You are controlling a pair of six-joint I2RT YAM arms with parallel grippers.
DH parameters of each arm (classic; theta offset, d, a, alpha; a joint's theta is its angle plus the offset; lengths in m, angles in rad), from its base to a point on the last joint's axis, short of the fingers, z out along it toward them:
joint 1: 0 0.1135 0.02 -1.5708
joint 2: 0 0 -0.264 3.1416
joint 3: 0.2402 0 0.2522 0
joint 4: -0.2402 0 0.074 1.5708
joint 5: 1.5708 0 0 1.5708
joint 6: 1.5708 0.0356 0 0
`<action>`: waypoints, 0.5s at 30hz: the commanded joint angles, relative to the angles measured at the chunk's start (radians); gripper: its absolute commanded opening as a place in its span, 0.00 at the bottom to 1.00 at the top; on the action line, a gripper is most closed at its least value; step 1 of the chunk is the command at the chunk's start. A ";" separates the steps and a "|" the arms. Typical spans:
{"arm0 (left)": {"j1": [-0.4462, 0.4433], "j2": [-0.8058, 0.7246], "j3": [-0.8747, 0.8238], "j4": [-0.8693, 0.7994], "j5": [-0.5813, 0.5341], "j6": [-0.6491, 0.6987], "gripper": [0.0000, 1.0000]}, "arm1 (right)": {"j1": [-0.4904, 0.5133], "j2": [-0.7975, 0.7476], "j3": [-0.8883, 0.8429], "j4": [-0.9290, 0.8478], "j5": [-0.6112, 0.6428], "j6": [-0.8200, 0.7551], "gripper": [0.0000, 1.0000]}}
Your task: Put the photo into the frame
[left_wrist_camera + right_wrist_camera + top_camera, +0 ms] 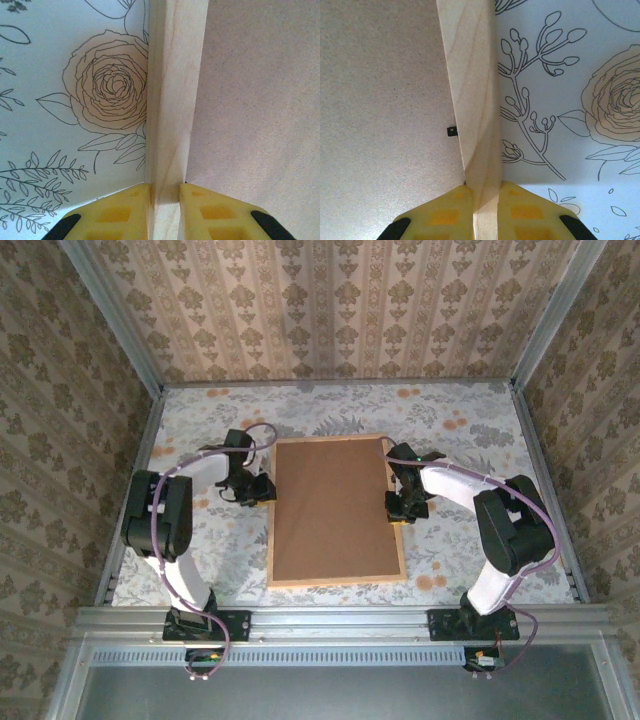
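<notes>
Floral tablecloth (450,420), frame (335,510) back-up, left claw (165,195) and right claw (482,192) clenched on its rails.

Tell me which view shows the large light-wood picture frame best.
The top external view: the whole light-wood picture frame lies brown back up on the floral table, all four rails visible. The left wrist view catches a stretch of one rail clamped in the left gripper; the right wrist view, another in the right gripper.

I read no text, label, brand or number: frame (172,100) moulding plain wood, brown board (260,100) unmarked, table (50,75) floral-patterned.
</notes>
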 commanded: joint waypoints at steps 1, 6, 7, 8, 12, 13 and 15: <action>-0.028 0.051 0.009 0.007 -0.016 0.014 0.23 | 0.013 0.035 -0.005 0.004 0.004 0.006 0.13; -0.047 0.076 0.020 -0.001 -0.042 0.018 0.22 | 0.013 0.037 -0.004 0.004 0.001 0.006 0.13; -0.054 0.080 0.027 -0.008 -0.048 0.025 0.22 | 0.013 0.037 -0.003 0.003 0.001 0.005 0.13; -0.063 0.086 0.036 -0.021 -0.062 0.032 0.22 | 0.013 0.035 -0.003 0.002 0.002 0.004 0.12; -0.092 0.106 0.051 -0.057 -0.107 0.061 0.23 | 0.013 0.036 -0.005 0.007 -0.001 0.004 0.13; -0.099 0.110 0.055 -0.063 -0.113 0.066 0.23 | 0.013 0.038 -0.005 0.007 -0.002 0.004 0.13; -0.110 0.116 0.058 -0.063 -0.118 0.068 0.23 | 0.014 0.041 -0.004 0.009 -0.007 0.004 0.13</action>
